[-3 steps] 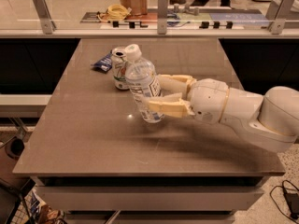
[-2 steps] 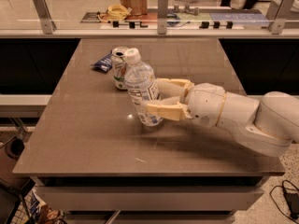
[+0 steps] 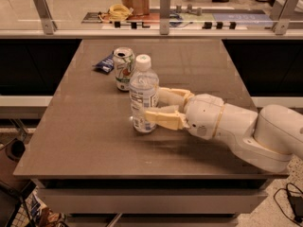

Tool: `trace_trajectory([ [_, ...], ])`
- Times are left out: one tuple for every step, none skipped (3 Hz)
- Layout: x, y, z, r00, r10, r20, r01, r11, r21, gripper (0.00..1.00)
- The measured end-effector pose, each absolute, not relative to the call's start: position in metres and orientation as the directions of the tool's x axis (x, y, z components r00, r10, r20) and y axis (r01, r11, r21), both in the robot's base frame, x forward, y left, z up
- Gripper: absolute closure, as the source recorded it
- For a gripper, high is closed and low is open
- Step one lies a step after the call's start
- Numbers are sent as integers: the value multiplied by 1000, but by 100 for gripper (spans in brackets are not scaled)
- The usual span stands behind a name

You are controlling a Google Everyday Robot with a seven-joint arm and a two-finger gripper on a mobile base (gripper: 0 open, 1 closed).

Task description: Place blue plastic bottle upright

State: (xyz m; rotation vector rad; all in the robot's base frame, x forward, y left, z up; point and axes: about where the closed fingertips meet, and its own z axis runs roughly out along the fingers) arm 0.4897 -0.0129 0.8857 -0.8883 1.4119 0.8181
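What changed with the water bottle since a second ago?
The gripper, still closed on the blue plastic bottle, brought it down and tipped it from a slight lean to straight up. Its base now seems to rest on the table. The can and the dark-blue wrapper stayed put.

bottle (image 3: 143, 96) clear, white cap (image 3: 143, 62) | can (image 3: 124, 70) white-green | end effector (image 3: 152, 104) cream, at bottle

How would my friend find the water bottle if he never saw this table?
Look at the big brown table. Near its middle, the robot's gripper clasps the blue plastic bottle. It is clear with a white cap, unlike the white-green can behind it.
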Motion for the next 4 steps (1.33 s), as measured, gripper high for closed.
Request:
trace_trajectory([
  [489, -10, 878, -35, -58, -998, -872, 489, 3, 100],
  [489, -10, 879, -35, -58, -998, -872, 489, 3, 83],
  [489, -10, 879, -35, -58, -998, -872, 489, 2, 58],
  [488, -8, 881, -33, -59, -998, -874, 485, 0, 35],
])
